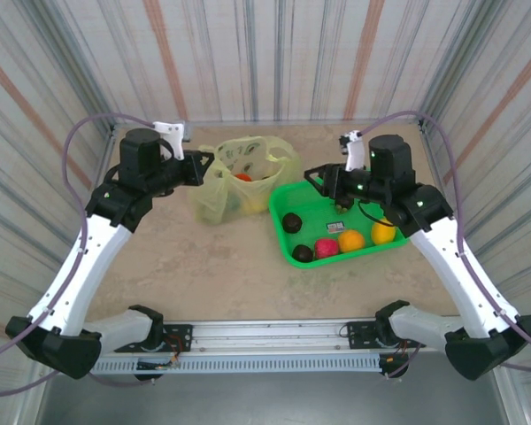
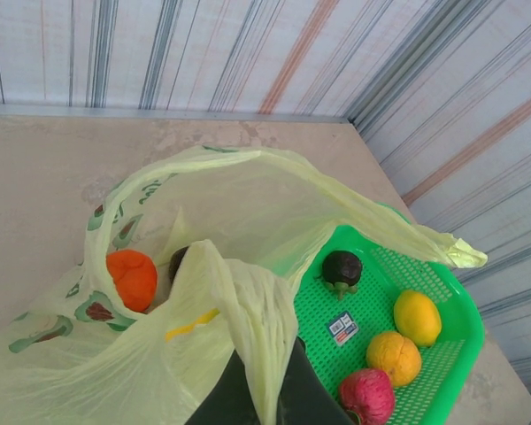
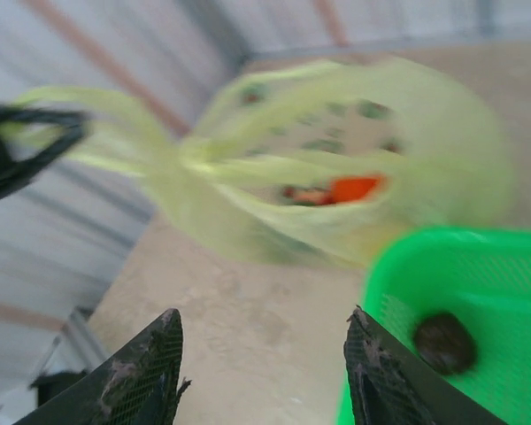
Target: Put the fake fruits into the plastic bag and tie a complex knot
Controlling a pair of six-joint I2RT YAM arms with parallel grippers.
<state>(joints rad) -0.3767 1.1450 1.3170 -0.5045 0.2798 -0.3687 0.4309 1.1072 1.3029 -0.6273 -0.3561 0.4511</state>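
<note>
The left claw (image 1: 203, 168) is pressed together on the rim of the plastic bag (image 1: 239, 181), its arm reaching toward 3 o'clock. At 3 o'clock of the bag, the right claw (image 3: 261, 381) is spread wide and holds nothing above the green basket (image 1: 317, 217). Six fake fruits (image 1: 351, 240) lie in the basket on the beige tabletop (image 1: 203, 266).

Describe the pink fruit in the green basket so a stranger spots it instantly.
Start at the bright green basket, right of the pale plastic bag on the table. In the row of fruits along its near edge, the pink fruit lies between a dark fruit and an orange fruit. It is the only pink piece there.
</note>
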